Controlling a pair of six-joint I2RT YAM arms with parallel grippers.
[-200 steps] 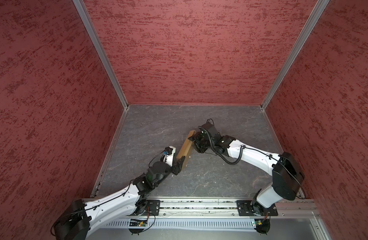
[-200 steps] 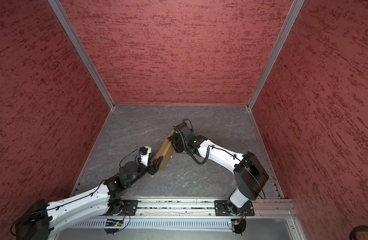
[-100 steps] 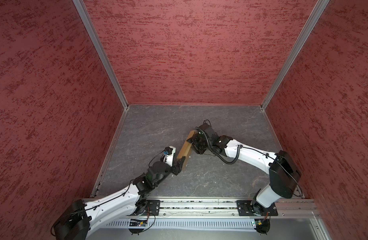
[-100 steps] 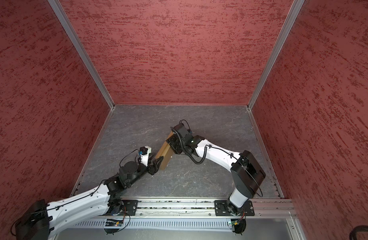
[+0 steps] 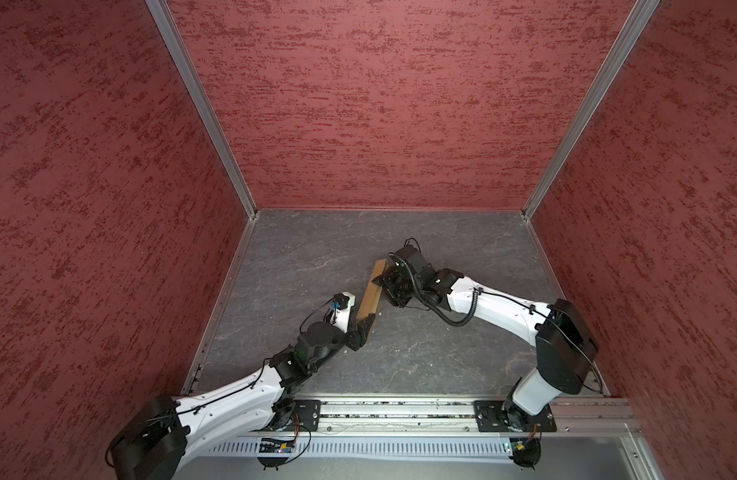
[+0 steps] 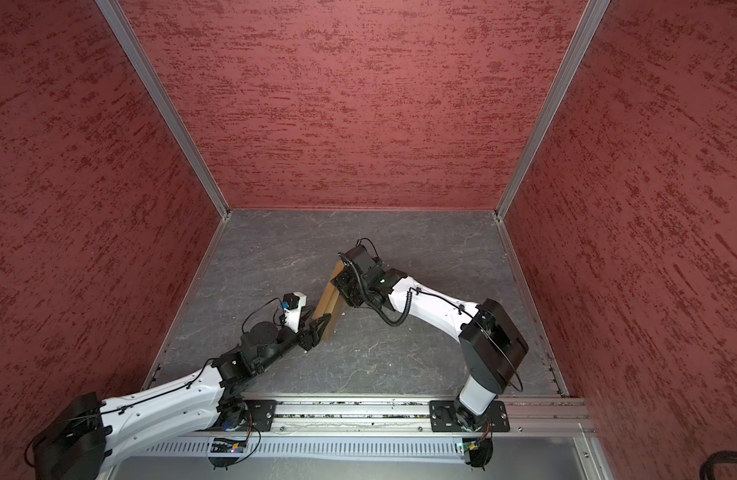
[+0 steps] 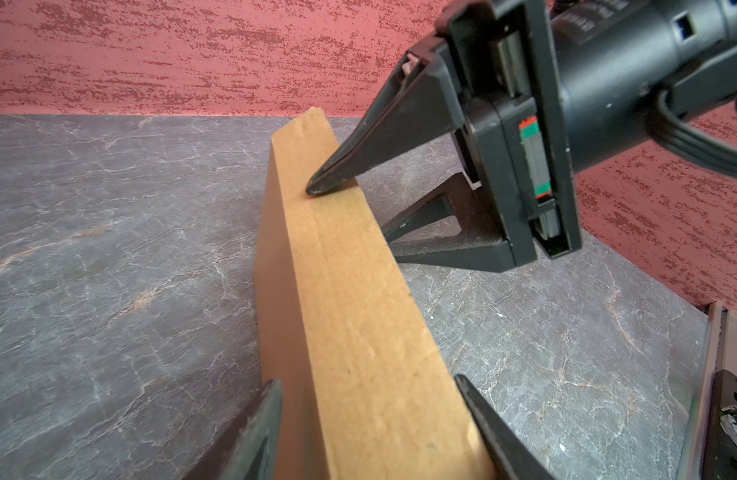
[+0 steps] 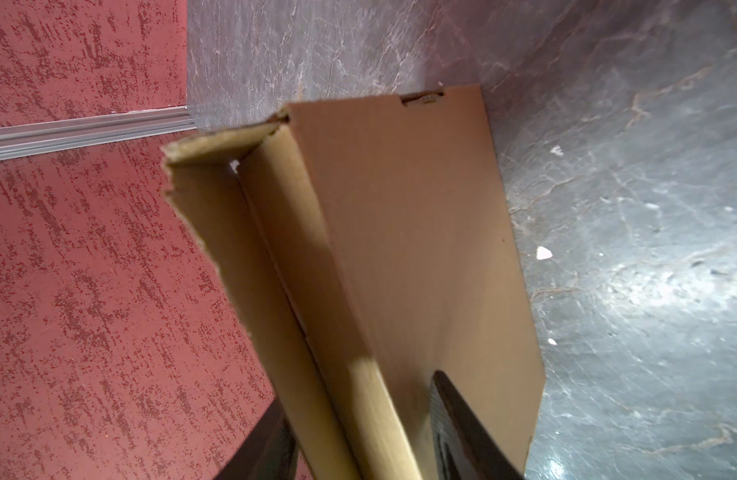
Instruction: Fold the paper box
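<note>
The paper box (image 5: 370, 291) is a tan cardboard mailer folded up into a slim box, not fully closed, and standing on its narrow edge on the grey floor, seen in both top views (image 6: 328, 300). My left gripper (image 5: 364, 328) holds its near end, with a finger against each broad face (image 7: 366, 382). My right gripper (image 5: 385, 282) grips the far end. One of its fingers (image 7: 316, 187) presses on the box's upper narrow face (image 7: 350, 291) and the other sits behind. In the right wrist view its jaws (image 8: 358, 390) clamp the box (image 8: 400, 228), and an end flap (image 8: 217, 145) stands slightly ajar.
Red textured walls (image 5: 379, 104) close in the grey stone floor (image 5: 441, 353) on three sides. An aluminium rail (image 5: 400, 409) with both arm bases runs along the front. Small white scraps (image 8: 543, 252) lie on the floor near the box.
My right gripper has shifted slightly to the left with the far end of the box, and its jaws have closed a little. The left arm has stayed in place.
</note>
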